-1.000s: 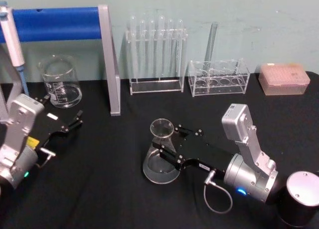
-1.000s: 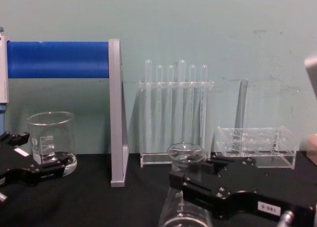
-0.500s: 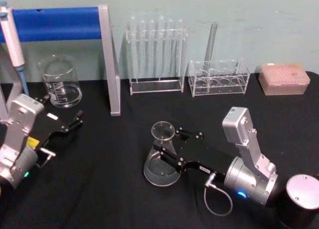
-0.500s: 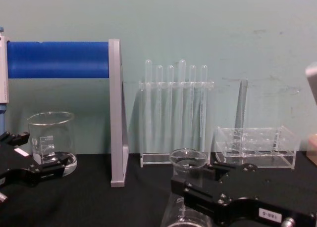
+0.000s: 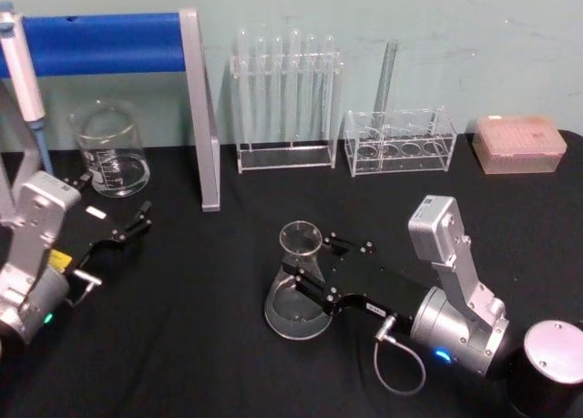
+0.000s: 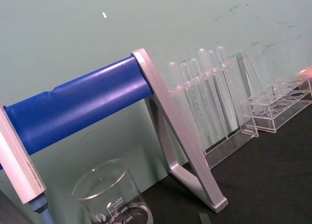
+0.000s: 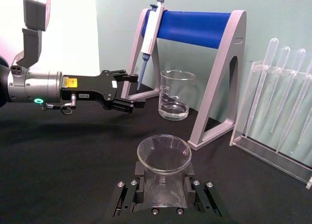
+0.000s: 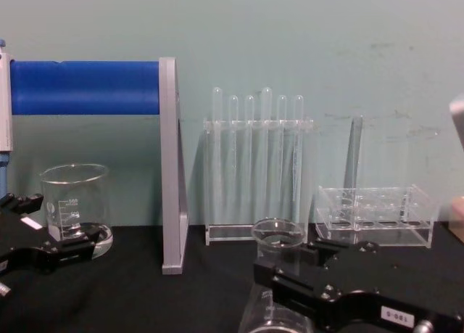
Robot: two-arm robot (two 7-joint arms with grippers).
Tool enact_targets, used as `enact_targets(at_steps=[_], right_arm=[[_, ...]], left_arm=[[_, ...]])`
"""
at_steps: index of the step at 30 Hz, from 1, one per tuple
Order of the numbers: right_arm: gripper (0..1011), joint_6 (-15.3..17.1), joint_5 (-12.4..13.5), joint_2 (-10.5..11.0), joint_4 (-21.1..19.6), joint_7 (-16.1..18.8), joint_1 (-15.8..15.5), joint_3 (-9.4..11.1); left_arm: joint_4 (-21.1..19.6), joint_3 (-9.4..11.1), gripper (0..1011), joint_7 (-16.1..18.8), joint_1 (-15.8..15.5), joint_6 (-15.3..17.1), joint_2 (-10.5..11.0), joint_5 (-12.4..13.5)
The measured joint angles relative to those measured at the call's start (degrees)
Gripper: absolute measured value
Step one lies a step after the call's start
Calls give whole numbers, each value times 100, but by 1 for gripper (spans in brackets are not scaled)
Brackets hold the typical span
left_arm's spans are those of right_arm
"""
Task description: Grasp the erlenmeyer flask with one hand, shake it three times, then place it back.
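Note:
The erlenmeyer flask (image 5: 293,301) is clear glass and stands upright at the middle of the black table, its base at or just above the cloth. My right gripper (image 5: 307,254) reaches in from the right and is shut on the flask's neck, just under the flared rim. In the right wrist view the flask (image 7: 163,154) sits between the two black fingers (image 7: 140,184). The chest view shows the flask's rim (image 8: 277,233) above the right gripper (image 8: 288,260). My left gripper (image 5: 137,219) rests open at the left of the table, holding nothing, and is also seen from the right wrist (image 7: 129,91).
A glass beaker (image 5: 111,152) stands at the back left, beside a pipette stand with a blue bar (image 5: 100,43). A rack of test tubes (image 5: 284,99), a second clear rack (image 5: 401,140) and a pink tip box (image 5: 517,145) line the back. A black cylinder (image 5: 551,363) sits front right.
The right gripper has sunk a little with the flask in it, and the rim now sits lower in the chest view. The left arm has not moved.

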Motion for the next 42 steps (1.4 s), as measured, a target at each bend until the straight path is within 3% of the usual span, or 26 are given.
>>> enact_targets(at_steps=[42], right_arm=[[456, 77, -68, -12, -34, -45, -11, -13]], left_arm=[[0, 0, 1001, 0, 0, 0, 0, 0]])
